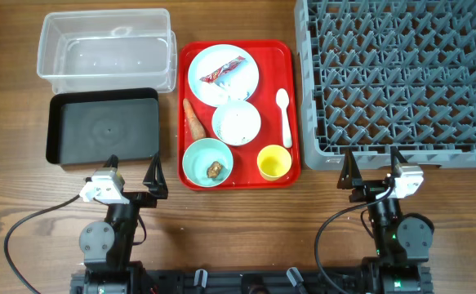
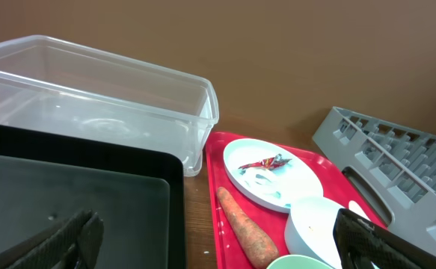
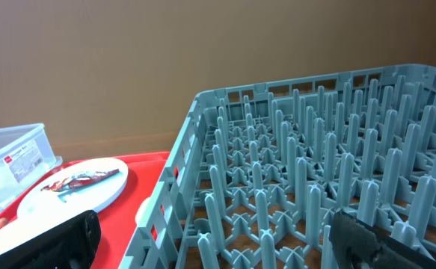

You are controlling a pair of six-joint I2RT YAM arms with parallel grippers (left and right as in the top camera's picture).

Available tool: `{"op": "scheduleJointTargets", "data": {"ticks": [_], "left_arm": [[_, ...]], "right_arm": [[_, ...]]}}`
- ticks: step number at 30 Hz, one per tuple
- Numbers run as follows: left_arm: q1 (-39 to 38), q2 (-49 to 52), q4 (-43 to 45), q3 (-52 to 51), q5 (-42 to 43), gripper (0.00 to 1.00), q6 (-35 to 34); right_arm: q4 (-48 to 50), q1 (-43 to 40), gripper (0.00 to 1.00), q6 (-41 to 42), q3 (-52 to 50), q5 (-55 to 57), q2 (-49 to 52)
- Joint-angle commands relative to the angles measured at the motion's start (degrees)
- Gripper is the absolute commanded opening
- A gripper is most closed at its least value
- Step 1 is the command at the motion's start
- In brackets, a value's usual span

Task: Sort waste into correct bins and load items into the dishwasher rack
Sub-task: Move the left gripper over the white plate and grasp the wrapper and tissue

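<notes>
- The red tray [image 1: 275,67] lay mid-way across the wooden table [image 1: 25,188]. The clear tub [image 1: 107,61] and the black tub [image 1: 103,131] were out at its 9 o'clock, and the grey rack [image 1: 401,77] sat close at its 3 o'clock.
- The clear tub sat at 12 o'clock of the black one, their long sides side by side.
- The plate [image 1: 209,91] filled the tray's 12 o'clock end. It carried the wrapper [image 1: 221,73], whose long axis ran from 8 to 2 o'clock, with crumpled paper [image 1: 239,79] just beside it.
- The carrot [image 1: 194,119] lay by the tray's 9 o'clock rim, its long axis running about 11 to 5 o'clock. It was hemmed between that rim and the bowls.
- The pale blue bowl [image 1: 223,114] stood mouth up at the tray's middle, with a few white specks [image 1: 239,124] inside that were too small to make out.
- The mint bowl [image 1: 197,157], at the tray's 7 o'clock corner, held the brown lump [image 1: 215,169].
- The yellow cup [image 1: 273,162] stood mouth up at the 5 o'clock corner.
- The spoon [image 1: 284,117] lay along the 3 o'clock rim, scoop toward 12 o'clock and handle toward 6.
- The left claw [image 1: 133,167] hung wide apart and held nothing. The black tub's near corner was right at its 12 o'clock.
- The right claw [image 1: 372,163] was likewise spread wide and empty, and the rack's near wall stood across its 12 o'clock.
</notes>
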Motion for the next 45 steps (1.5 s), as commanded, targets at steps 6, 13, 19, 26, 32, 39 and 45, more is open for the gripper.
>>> {"op": "scheduleJointTargets", "data": {"ticks": [6,13,19,26,32,39,45], "left_arm": [[0.42,-0.63,-0.35,-0.28,-0.35,1.00,1.18],[0.42,-0.63,-0.35,-0.28,-0.35,1.00,1.18],[0.42,-0.63,-0.35,-0.28,-0.37,1.00,1.18],[0.42,-0.63,-0.22,-0.28,-0.31,1.00,1.14],[0.42,-0.59,5.70,0.02,4.63,1.00,0.13],[0.42,10.19,0.87,20.15,7.91,1.00,-0.96],[0.39,42.88,-11.13,48.61,17.38,1.00,-0.07]], "right_arm": [[0.15,0.24,1.00,0.37,-0.09,0.15,-0.28],[0.15,0.24,1.00,0.35,-0.09,0.15,-0.28],[0.22,0.24,1.00,0.37,-0.09,0.15,-0.28],[0.44,0.24,1.00,5.03,-0.09,-2.82,-0.28],[14.62,0.24,1.00,6.32,0.11,-16.35,-0.28],[18.80,0.24,1.00,5.77,13.66,-21.16,6.69],[11.06,0.22,1.00,5.77,34.36,-35.45,30.71]]}}
